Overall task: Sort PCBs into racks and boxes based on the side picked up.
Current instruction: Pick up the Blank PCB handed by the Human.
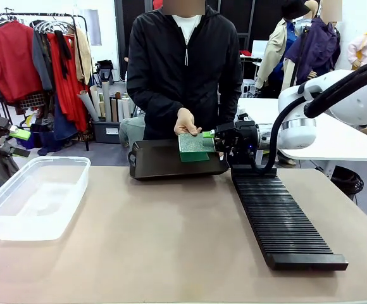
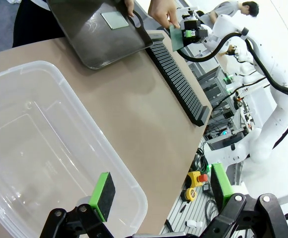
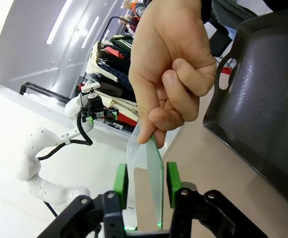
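PCB (image 3: 146,163), pinched at its top by a person's hand (image 3: 171,69) over the dark tray (image 1: 171,166), stands between the right end effector's (image 3: 146,174) green pads. Whether they grip it cannot be told. Left end effector (image 2: 161,191) hangs open above the clear box (image 2: 20,72).

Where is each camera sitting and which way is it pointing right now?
Front: between the arms, facing the person across the table; right gripper at the PCB.
Left wrist: above the box, looking past the open left gripper across the table.
Right wrist: faces the person's hand holding the PCB between its own pads.
Shared: all three show that PCB.
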`<state>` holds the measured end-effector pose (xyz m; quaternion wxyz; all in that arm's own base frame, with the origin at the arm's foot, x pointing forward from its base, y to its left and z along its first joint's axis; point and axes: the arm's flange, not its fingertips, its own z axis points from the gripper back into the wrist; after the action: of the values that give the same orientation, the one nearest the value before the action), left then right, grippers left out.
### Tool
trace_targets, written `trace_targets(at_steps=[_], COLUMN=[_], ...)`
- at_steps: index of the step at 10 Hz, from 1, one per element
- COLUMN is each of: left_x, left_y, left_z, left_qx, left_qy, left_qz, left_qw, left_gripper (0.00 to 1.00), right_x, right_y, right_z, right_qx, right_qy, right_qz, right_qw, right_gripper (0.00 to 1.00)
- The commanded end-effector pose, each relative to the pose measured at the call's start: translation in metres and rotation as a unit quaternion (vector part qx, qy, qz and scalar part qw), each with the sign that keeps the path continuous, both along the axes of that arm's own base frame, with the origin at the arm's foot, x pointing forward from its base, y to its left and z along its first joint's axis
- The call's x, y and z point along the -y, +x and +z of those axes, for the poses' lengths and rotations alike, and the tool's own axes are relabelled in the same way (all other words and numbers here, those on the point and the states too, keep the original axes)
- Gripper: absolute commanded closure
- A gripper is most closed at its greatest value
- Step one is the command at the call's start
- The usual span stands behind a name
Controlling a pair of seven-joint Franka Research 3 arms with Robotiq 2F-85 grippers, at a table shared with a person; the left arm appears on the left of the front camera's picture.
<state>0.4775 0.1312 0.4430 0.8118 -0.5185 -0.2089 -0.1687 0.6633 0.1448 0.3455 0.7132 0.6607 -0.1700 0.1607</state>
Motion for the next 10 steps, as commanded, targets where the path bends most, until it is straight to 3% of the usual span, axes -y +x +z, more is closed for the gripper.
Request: trace_targets(at_steps=[1,2,3,10], left_x=[0.001,0.001,0.001,0.001], left_y=[-0.001,-0.001,-0.001,-0.001], left_z=[0.002,0.002,0.002,0.002], left_qx=[-0.001,-0.001,-0.001,-0.001], left_qy=[0.001,0.001,0.001,0.001], left_qz=[0.002,0.002,0.002,0.002], left_qw=[1.0,1.0,1.0,1.0], left_gripper=[0.0,0.0,0.0,0.0], right_x=[-0.01,-0.011,-0.011,-0.001], right_y=[0.01,0.011,0.012,0.004], right_z=[0.002,0.001,0.001,-0.001], right_qx=[0.008,0.008,0.006,0.0], right_qy=[0.005,0.004,0.004,-0.003], right_qz=[-0.018,-0.019,-0.023,-0.012], right_qw=[1.0,1.0,1.0,1.0], right_gripper=[0.76,0.91,1.0,1.0])
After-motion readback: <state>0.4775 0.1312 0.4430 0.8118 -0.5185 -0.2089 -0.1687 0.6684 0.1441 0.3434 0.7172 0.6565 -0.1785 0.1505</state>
